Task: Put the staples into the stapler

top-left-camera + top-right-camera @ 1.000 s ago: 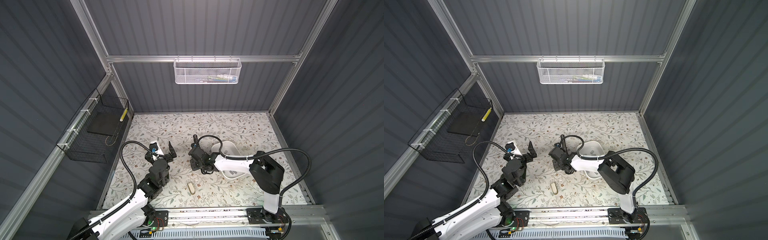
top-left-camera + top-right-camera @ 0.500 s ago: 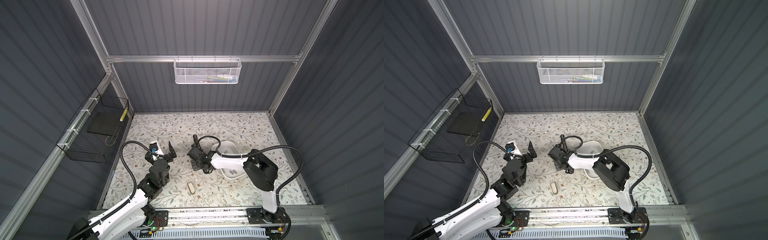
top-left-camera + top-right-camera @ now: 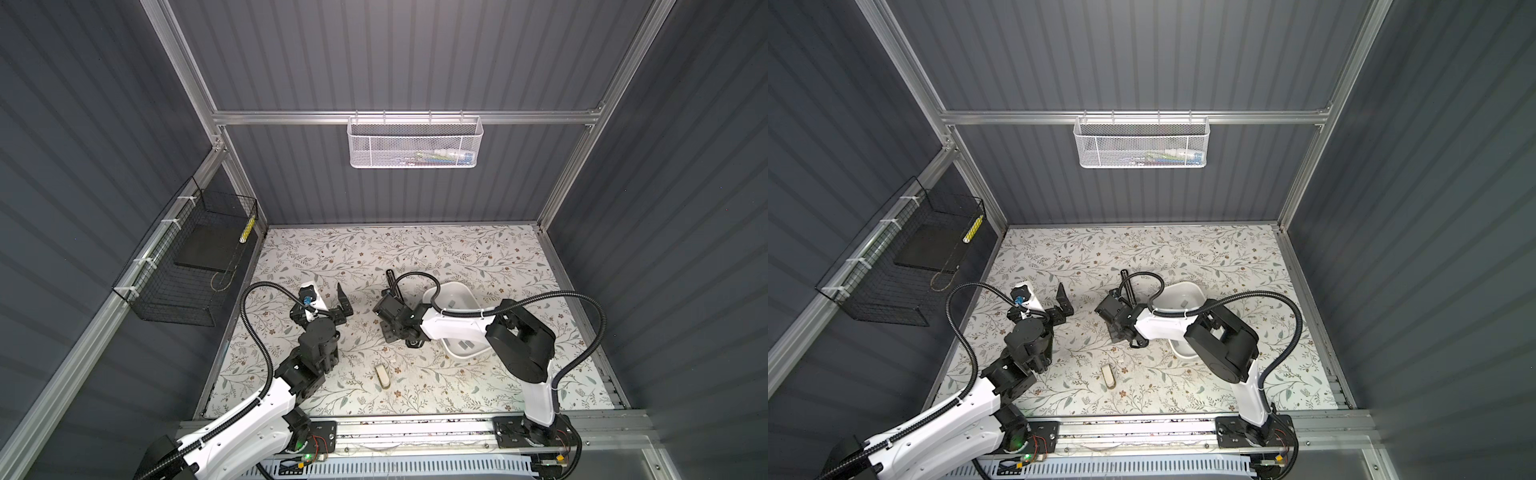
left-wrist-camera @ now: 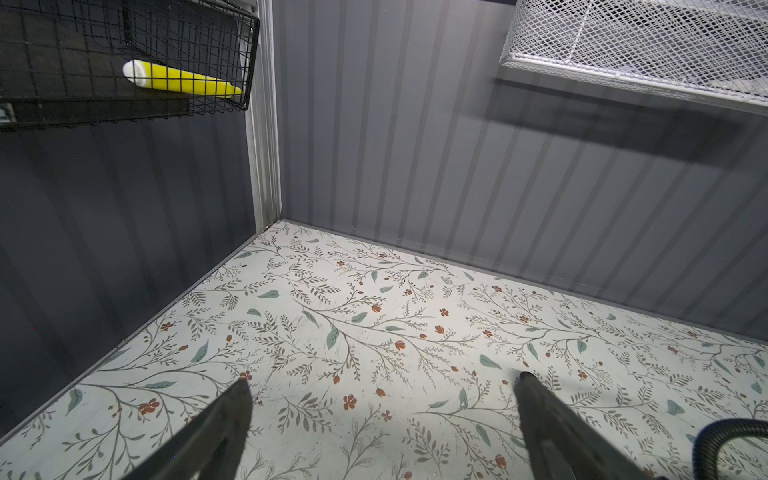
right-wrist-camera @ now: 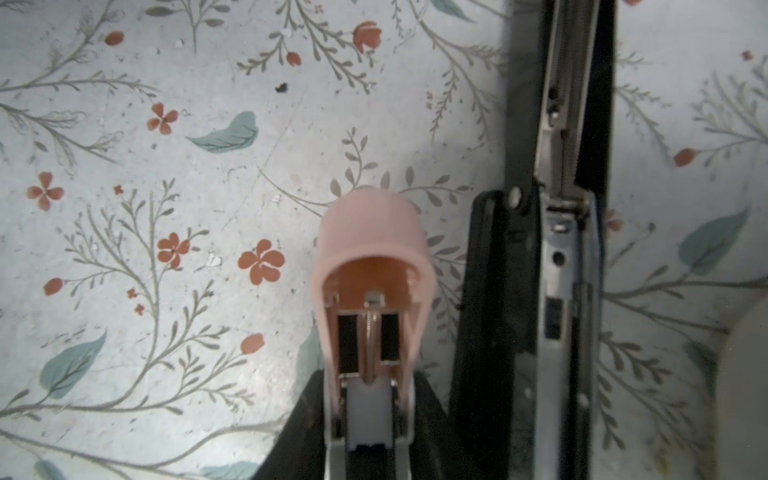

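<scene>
floral table (image 3: 332,257) bears white tub (image 3: 452,284), black stapler (image 5: 557,257), possibly a beige block (image 3: 382,376).

The tabletop (image 3: 415,249) is printed white with grey-green sprigs and red flowers. A pink stapler (image 5: 372,241) and a black stapler (image 5: 486,291) with a silver rail are shown. The marker (image 4: 183,79) is coloured yellow, its wire basket (image 4: 208,25) black.

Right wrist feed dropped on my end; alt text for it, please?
A pink-capped metal piece is held between the right gripper's dark fingers, above the floral table. Beside it lies an opened black stapler with its metal channel exposed.
</scene>
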`<state>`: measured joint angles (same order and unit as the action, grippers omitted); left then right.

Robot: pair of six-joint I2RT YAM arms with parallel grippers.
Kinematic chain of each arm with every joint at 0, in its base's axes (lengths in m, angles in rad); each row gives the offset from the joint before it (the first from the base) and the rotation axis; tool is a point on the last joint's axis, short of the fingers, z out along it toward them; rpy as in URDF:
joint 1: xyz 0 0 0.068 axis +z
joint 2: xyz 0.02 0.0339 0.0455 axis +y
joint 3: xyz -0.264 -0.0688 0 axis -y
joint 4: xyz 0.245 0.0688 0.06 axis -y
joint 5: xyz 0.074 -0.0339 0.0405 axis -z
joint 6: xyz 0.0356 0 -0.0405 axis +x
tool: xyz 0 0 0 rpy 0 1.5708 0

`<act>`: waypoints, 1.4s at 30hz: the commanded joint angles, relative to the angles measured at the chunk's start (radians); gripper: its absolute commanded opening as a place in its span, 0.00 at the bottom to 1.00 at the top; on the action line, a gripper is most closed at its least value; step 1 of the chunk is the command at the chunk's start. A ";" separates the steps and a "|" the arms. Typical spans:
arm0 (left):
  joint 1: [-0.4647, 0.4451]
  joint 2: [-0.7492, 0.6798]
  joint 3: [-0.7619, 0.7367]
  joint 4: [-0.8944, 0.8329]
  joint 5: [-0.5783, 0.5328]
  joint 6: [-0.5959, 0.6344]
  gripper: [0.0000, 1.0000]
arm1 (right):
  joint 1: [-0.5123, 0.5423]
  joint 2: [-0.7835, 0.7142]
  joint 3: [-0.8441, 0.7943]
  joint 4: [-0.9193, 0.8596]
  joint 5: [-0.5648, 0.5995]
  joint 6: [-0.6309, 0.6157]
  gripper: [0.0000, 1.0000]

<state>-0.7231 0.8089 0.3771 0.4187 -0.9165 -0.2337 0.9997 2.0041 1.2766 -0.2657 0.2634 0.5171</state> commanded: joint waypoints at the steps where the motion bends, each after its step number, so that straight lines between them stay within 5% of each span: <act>1: 0.004 -0.006 0.034 0.005 -0.020 -0.012 1.00 | 0.014 0.014 -0.016 0.005 -0.001 0.011 0.04; 14: 0.004 -0.037 0.005 0.110 0.097 0.092 1.00 | 0.019 -0.035 0.016 -0.037 0.021 -0.021 0.57; 24: 0.003 0.050 0.284 -0.131 0.515 0.180 1.00 | 0.018 -0.352 -0.117 0.010 0.113 -0.099 0.76; 29: 0.004 0.171 0.495 -0.250 0.614 0.237 1.00 | -0.040 -0.490 -0.225 0.058 0.183 -0.155 0.80; 35: 0.005 0.323 0.770 -0.503 0.734 0.631 0.98 | -0.158 -0.598 -0.313 0.097 0.158 -0.157 0.83; 42: 0.003 0.454 0.887 -0.929 0.973 1.130 0.84 | -0.237 -0.655 -0.374 0.128 0.194 -0.132 0.88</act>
<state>-0.7231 1.2079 1.2217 -0.1989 -0.1005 0.5877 0.7795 1.3636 0.9195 -0.1638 0.4236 0.3695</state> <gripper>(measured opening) 0.858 0.867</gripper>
